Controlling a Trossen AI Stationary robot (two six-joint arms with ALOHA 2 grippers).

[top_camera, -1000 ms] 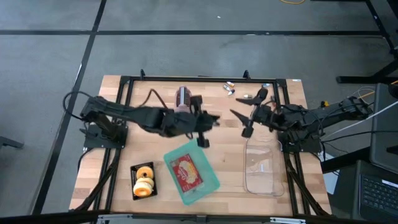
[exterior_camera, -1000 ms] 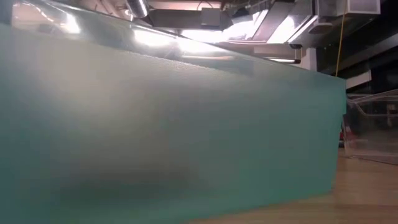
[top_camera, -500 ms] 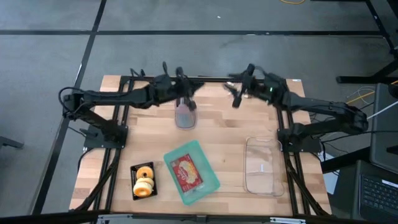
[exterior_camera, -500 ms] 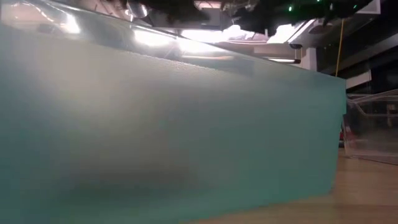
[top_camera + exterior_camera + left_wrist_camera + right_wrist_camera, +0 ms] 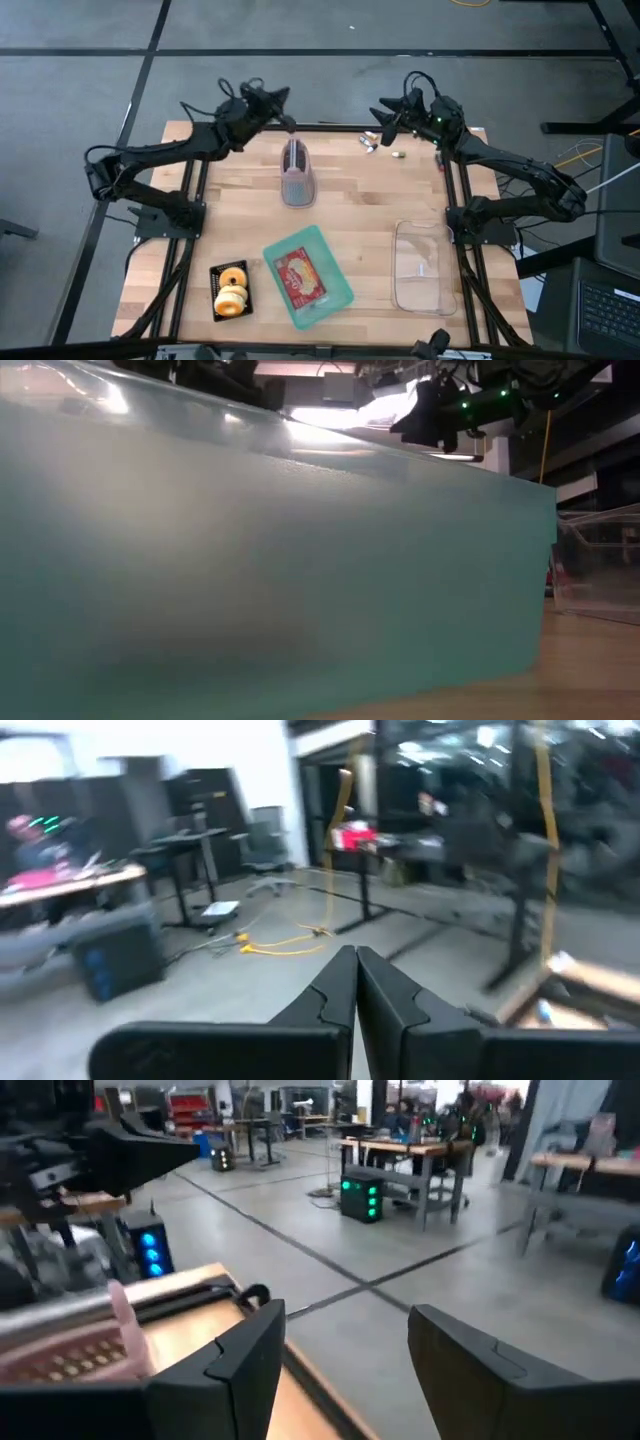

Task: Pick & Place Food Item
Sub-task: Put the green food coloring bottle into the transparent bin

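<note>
Near edge of table: doughnuts in a black tray, teal tray w/ red packet in it, clear tub toward right edge. Further back, pink-grey plastic holder lies free on the wood near far edge. Half a sec ago both arms were over the far side; now moved past far edge. Left gripper clenched, empty; right gripper fingers released. Prob. item just dropped short, not yet in any tray.
</note>
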